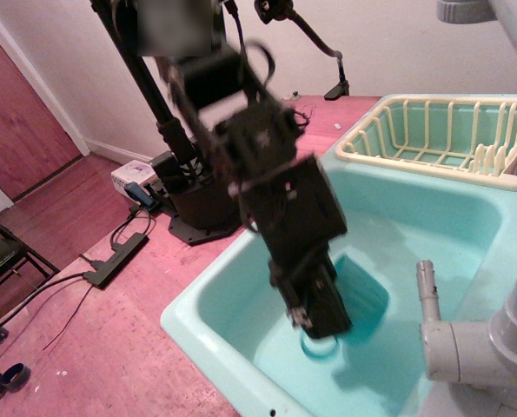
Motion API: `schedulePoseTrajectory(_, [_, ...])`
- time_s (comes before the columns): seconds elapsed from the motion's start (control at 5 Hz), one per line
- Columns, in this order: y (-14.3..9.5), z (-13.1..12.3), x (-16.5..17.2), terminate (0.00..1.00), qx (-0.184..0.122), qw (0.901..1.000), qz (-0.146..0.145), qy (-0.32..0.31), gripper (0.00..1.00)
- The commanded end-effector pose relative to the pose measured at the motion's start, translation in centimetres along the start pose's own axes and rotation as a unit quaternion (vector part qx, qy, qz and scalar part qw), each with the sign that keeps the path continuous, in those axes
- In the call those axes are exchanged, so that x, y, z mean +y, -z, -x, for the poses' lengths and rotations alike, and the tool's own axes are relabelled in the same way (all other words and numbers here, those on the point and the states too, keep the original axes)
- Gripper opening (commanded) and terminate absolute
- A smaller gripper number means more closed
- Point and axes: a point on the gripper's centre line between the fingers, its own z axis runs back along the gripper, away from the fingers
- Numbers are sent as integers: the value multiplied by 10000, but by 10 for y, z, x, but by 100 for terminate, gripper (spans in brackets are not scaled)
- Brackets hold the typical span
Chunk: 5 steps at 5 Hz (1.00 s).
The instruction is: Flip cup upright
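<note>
Your gripper [319, 323] is down inside the pale aqua sink basin [241, 282], raised above its floor, and the teal-green cup [358, 291] sits right behind it, toward the basin's faucet side. The arm is motion-blurred and the black fingers cover most of the mug, so you can't tell from here whether they're spread or pinching it; it looks like contact, maybe a hold on the rim or handle, but that's a guess. The round loop just below the gripper tip is probably the handle [319, 349], pointing at the basin's near wall. The cup looks tilted rather than standing, darker body leaning back toward the basin's middle. You've come in steeply from above the basin's left rim, likely because the walls leave no room for a side approach. The yellow dish rack [440, 130] stays well apart beyond the basin's far edge. The grey faucet pipe [427, 295] stands close on the basin's right, so watch it when you rotate.
</note>
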Motion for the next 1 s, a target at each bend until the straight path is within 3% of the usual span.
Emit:
schedulePoseTrajectory(0.0, [-55,-10,8,0,950,9920,-708,436,0])
schedulePoseTrajectory(0.2, [-57,1,10,0,1775,9727,-1357,625,0])
schedulePoseTrajectory(0.6, [-4,33,0,0,2956,9338,-1693,1095,0])
schedulePoseTrajectory(0.8, [16,50,1,100,3051,9307,-1665,1144,0])
